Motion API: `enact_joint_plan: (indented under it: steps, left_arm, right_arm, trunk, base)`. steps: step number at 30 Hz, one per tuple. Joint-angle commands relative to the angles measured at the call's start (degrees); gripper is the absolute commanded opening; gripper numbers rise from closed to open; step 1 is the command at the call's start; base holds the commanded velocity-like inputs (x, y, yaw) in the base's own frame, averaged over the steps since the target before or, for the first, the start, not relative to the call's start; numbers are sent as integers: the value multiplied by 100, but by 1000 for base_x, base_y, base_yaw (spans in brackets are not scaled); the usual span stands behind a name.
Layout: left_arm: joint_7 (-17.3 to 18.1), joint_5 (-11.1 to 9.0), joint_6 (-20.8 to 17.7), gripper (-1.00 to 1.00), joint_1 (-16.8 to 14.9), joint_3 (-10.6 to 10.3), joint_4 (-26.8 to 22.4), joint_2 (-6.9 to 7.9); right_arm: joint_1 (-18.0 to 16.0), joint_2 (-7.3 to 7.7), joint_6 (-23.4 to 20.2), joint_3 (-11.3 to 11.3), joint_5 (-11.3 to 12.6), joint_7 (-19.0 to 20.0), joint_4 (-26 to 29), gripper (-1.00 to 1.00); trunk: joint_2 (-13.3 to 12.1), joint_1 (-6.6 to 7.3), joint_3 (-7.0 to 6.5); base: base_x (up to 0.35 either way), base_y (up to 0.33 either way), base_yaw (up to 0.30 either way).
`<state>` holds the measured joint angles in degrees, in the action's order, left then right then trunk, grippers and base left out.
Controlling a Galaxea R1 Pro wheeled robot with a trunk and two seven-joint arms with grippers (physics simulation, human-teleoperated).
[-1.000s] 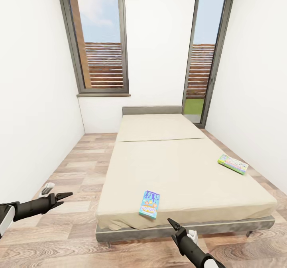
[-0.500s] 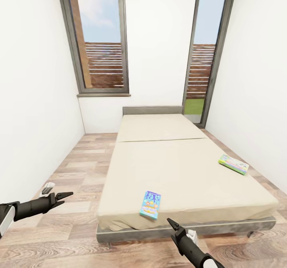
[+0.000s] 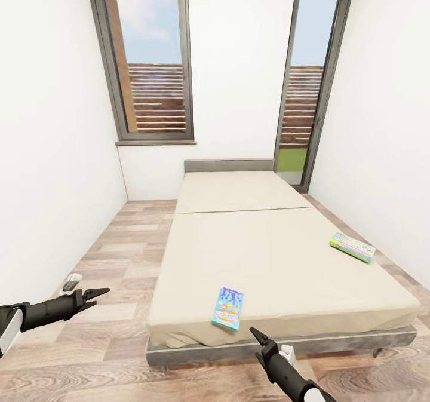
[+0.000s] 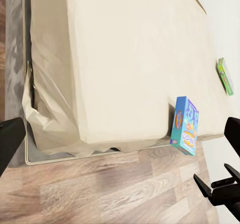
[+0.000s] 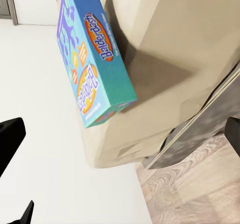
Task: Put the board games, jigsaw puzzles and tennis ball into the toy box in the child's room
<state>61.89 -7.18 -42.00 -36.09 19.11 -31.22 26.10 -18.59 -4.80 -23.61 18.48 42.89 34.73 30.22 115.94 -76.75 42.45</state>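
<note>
Head view: a blue-purple board game lies flat near the foot edge of the bed, its long axis running toward the headboard. The right gripper hovers just below it, off the bed edge, clearly the nearer arm. The left gripper sits well apart over the floor. A green-edged board game lies by the far right edge.

Left wrist view: both games on the mattress.

Right wrist view: the blue-purple game straight ahead of the fingers, which stand wide; nothing held.
</note>
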Motion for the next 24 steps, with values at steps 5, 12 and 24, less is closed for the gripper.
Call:
enact_joint_plan:
  steps: [5, 12, 24]
  left_arm:
    - [8, -20, -41, 100, -4, 5, 2, 0]
    - [11, -21, -42, 100, -4, 13, 2, 0]
    - [16, -21, -52, 100, -4, 14, 2, 0]
  right_arm:
    - [-4, -4, -55, 33, 30, 14, 1, 100]
    - [-4, -4, -49, 33, 32, 13, 1, 100]
    - [-4, -4, -48, 33, 28, 16, 1, 100]
  trunk:
    - [3, 1, 6]
    - [3, 1, 6]
    - [43, -21, 24]
  base:
    - [92, 107, 0]
    - [45, 38, 0]
    - [3, 2, 0]
